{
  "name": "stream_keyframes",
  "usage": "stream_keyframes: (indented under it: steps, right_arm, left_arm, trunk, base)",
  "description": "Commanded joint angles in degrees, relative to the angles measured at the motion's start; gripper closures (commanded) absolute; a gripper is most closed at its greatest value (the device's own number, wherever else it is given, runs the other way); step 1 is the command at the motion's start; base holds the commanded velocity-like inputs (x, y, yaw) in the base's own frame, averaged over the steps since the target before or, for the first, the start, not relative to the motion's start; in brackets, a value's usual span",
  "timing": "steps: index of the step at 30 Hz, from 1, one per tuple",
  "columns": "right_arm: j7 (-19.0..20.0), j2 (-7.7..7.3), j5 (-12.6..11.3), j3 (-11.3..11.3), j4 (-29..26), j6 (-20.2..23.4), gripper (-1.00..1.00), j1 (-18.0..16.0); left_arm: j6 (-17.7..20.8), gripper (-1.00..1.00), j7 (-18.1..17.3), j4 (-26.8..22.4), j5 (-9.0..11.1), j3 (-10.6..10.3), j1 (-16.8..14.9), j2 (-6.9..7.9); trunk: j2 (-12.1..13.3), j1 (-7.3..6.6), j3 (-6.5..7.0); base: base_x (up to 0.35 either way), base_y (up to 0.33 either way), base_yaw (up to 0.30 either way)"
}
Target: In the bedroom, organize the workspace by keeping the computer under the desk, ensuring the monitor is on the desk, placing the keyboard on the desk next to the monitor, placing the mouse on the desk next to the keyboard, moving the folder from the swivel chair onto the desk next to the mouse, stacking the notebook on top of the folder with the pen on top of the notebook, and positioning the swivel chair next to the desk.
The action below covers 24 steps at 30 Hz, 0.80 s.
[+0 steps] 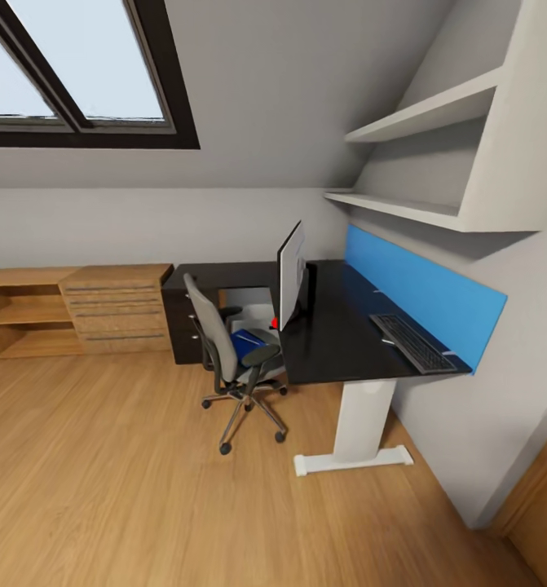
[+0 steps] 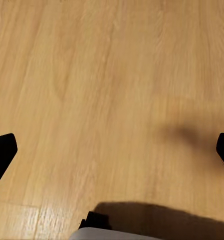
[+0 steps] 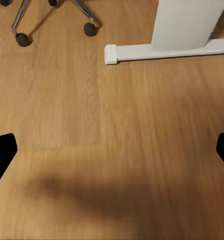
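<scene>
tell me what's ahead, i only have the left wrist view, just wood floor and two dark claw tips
Observer: The head view shows the desk ahead, with the monitor standing on it.
Operator: where's the folder
Observer: The folder lies on the seat of the swivel chair, which is pulled in at the desk's inner corner.
Operator: keyboard on the desk already
Observer: Yes, the keyboard lies on the desktop by the blue back panel, apart from the monitor.
Operator: how's my other arm
Observer: The right claw is open over bare floor, facing the desk's white pedestal leg and the chair's casters.
</scene>
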Motion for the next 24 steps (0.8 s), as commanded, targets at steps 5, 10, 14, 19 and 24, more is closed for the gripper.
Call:
stream_keyframes:
  steps: [5, 10, 14, 19, 24]
  right_arm:
    - [-0.26, 0.06, 0.48, 0.56, 0.20, -0.13, -1.00, -0.04]
    - [-0.25, 0.11, 0.51, 0.62, 0.24, -0.13, -1.00, -0.04]
    - [-0.25, 0.07, 0.55, 0.66, 0.23, -0.13, -1.00, -0.04]
    - [-0.25, 0.09, 0.60, 0.67, 0.26, -0.13, -1.00, -0.04]
    - [-0.25, 0.14, 0.68, 0.72, 0.30, -0.13, -1.00, -0.04]
  left_arm:
    - [-0.16, -1.00, 0.01, 0.03, 0.29, 0.06, -0.02, 0.03]
    - [-0.16, -1.00, 0.01, 0.03, 0.30, 0.06, -0.01, 0.03]
    - [-0.16, -1.00, 0.02, 0.03, 0.30, 0.06, -0.02, 0.03]
    - [-0.16, -1.00, 0.02, 0.03, 0.30, 0.06, 0.00, 0.03]
    - [-0.16, -1.00, 0.02, 0.03, 0.30, 0.06, -0.03, 0.03]
  trunk:
    - [-0.03, 0.03, -0.06]
    - [-0.03, 0.03, -0.06]
    - [-0.03, 0.03, -0.06]
    - [-0.03, 0.03, -0.06]
    - [-0.03, 0.03, -0.06]
  base:
    - [0.328, 0.055, 0.000]
    - [0.316, 0.166, 0.000]
    - [0.295, 0.215, 0.000]
    - [0.276, 0.232, 0.000]
    - [0.247, 0.215, 0.000]
